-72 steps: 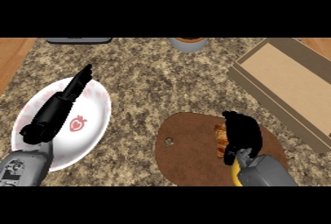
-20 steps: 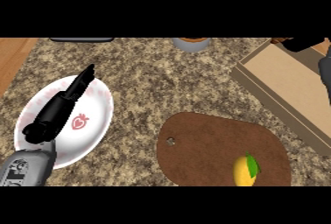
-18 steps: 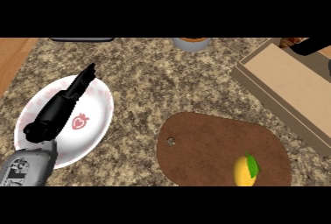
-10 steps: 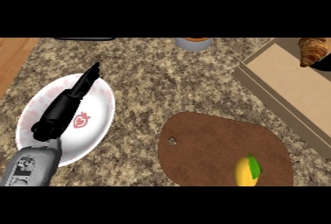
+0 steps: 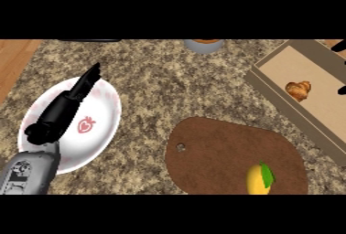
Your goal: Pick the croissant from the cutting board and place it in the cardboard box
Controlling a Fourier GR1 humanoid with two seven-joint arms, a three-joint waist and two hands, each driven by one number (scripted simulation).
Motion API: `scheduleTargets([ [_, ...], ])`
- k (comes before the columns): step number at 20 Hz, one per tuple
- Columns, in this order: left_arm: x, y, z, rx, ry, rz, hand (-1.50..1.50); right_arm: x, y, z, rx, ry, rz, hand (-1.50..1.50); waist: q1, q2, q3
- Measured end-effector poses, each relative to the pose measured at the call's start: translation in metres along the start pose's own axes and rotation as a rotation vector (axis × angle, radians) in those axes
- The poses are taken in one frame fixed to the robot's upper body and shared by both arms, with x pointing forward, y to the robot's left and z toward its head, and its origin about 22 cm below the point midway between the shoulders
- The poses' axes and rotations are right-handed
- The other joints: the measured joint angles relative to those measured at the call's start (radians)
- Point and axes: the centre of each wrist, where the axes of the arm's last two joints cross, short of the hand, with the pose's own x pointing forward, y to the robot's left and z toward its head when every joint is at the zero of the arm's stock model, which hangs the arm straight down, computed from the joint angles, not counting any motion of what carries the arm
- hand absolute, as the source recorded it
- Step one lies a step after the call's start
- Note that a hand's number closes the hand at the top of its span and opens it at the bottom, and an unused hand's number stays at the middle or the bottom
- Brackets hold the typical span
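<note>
Head view, looking steeply down on a speckled stone counter [image 5: 175, 91]. Croissant [image 5: 299, 89]: lies inside the cardboard box [image 5: 270, 87], on its tan floor, in the upper right of the frame, apart from the box walls and touched by no hand. The box sits slanted, its long near wall running from upper centre-right down toward the right edge.

Right hand [image 5: 341, 90]: only small dark tips show at the right edge of the frame, over the box and beside the croissant without touching it; whether its fingers are spread or curled cannot be told.

Cutting board [image 5: 223, 155]: dark brown, rounded, with a small hole near its left end, at lower centre-right, just below the box's near wall. A yellow fruit with a green leaf [image 5: 258, 178] rests on its lower part.

Left hand [image 5: 67, 107]: black, fingers straight and together, stretched diagonally toward the upper middle, above the white plate [image 5: 101, 132] at the left; it holds nothing. The plate bears a red strawberry mark. A grey forearm enters from the lower left corner.

A grey bowl [image 5: 204, 45] is cut by the top edge; a wooden strip [image 5: 17, 59] borders the counter at upper left.
</note>
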Motion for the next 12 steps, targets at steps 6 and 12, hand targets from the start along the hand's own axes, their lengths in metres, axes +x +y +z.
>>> scheduleTargets([
  [6, -0.004, -0.003, 0.005, 0.001, 0.003, 0.004, 0.0, -0.003, -0.006, 0.001, -0.148, -0.212, -0.27, -1.5, -0.005, -0.005, 0.002],
  [12, -0.005, -0.005, 0.007, 0.01, 0.009, 0.009, 0.0, -0.016, -0.012, 0.004, -0.33, -0.29, -0.793, -1.5, -0.014, -0.004, 0.002],
])
